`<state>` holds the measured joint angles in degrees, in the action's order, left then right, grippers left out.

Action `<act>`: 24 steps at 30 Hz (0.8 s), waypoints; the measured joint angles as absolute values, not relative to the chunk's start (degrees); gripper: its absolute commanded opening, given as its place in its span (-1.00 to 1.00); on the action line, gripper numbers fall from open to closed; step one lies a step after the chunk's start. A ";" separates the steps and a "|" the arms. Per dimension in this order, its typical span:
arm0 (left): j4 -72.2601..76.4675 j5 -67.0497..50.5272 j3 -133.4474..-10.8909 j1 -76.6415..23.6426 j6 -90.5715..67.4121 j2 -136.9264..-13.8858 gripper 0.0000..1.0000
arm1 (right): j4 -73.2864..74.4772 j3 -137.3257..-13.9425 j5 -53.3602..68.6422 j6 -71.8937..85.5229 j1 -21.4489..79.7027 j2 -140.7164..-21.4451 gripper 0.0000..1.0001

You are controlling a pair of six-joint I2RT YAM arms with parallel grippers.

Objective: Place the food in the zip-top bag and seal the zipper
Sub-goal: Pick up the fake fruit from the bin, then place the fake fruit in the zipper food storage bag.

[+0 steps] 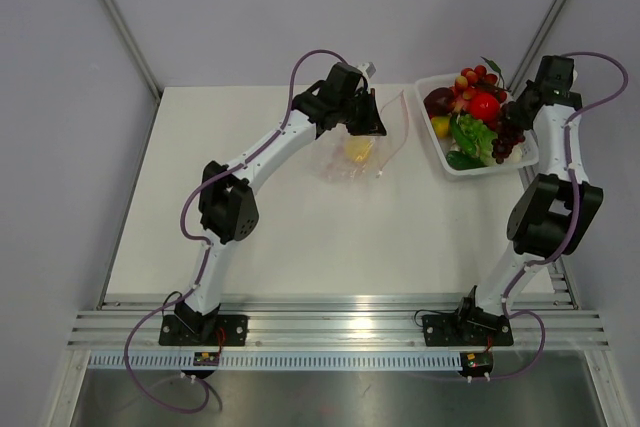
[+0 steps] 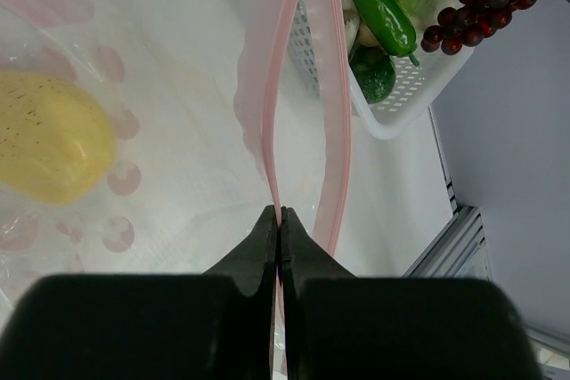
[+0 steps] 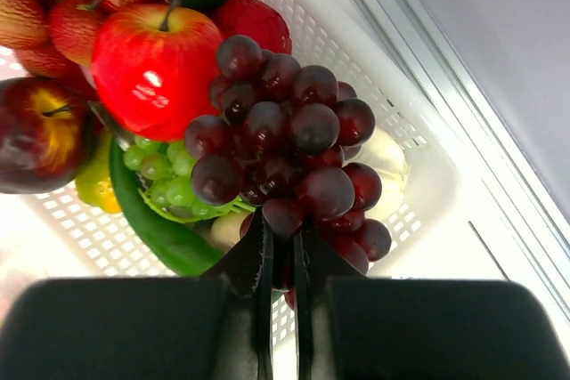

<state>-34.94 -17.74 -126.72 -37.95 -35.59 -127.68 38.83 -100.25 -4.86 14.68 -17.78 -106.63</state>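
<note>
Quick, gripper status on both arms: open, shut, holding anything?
Left gripper: closed, pinching the bag's zipper.
Right gripper: closed on the dark grapes in the white basket.

The left arm (image 1: 262,150) reaches forward with its elbow bent outward and its wrist turned down. The left pincer (image 2: 279,213) has both fingers pressed flat together on the thin zipper (image 2: 265,122). The right arm (image 1: 562,152) is folded and stands steeply. The right pincer (image 3: 283,220) is closed to a narrow slit under the grapes (image 3: 285,140), gripping the bunch.
</note>
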 measured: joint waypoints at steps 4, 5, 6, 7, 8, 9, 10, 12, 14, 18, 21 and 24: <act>-34.94 -17.82 -126.72 -37.87 -35.79 -127.68 -1.00 | 38.85 -100.25 -3.42 14.87 -17.78 -104.95 -1.00; -34.94 -17.96 -126.72 -37.82 -35.88 -127.68 -1.00 | 38.85 -100.25 -3.14 15.09 -17.78 -104.55 -1.00; -34.94 -18.39 -126.82 -37.69 -36.07 -127.79 -1.00 | 38.92 -100.20 -2.66 15.35 -17.78 -104.14 -1.00; -34.96 -18.79 -127.24 -37.58 -36.27 -128.11 -1.00 | 39.05 -100.16 -2.02 15.66 -17.78 -103.68 -1.00; -34.89 -19.22 -128.20 -37.45 -36.47 -128.73 -1.00 | 39.24 -100.14 -1.45 15.86 -17.78 -103.13 -1.00; -34.83 -19.53 -129.05 -37.34 -36.53 -129.40 -1.00 | 39.42 -100.03 -0.43 16.10 -17.78 -102.41 -1.00; -34.76 -19.79 -129.64 -37.21 -36.67 -129.99 -1.00 | 39.72 -99.98 0.30 16.23 -17.78 -101.58 -1.00; -34.70 -20.34 -129.84 -37.01 -36.73 -130.61 -1.00 | 40.21 -100.01 1.69 16.32 -17.54 -99.57 -1.00; -34.68 -20.86 -129.84 -36.99 -36.97 -130.96 -1.00 | 40.60 -100.07 2.85 16.40 -17.19 -97.32 -1.00; -34.17 -22.81 -129.84 -36.84 -38.09 -131.24 -1.00 | 41.65 -101.03 4.51 17.30 -15.00 -93.17 -1.00; -32.97 -23.94 -129.88 -36.84 -39.57 -131.33 -1.00 | 42.74 -103.81 5.26 18.70 -11.60 -91.48 -1.00; -32.29 -24.49 -130.96 -36.86 -41.30 -131.92 -1.00 | 42.89 -106.50 5.74 20.53 -7.46 -90.89 -1.00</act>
<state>-32.29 -24.49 -130.96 -36.86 -41.30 -131.92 42.89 -106.50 5.74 20.53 -7.46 -90.89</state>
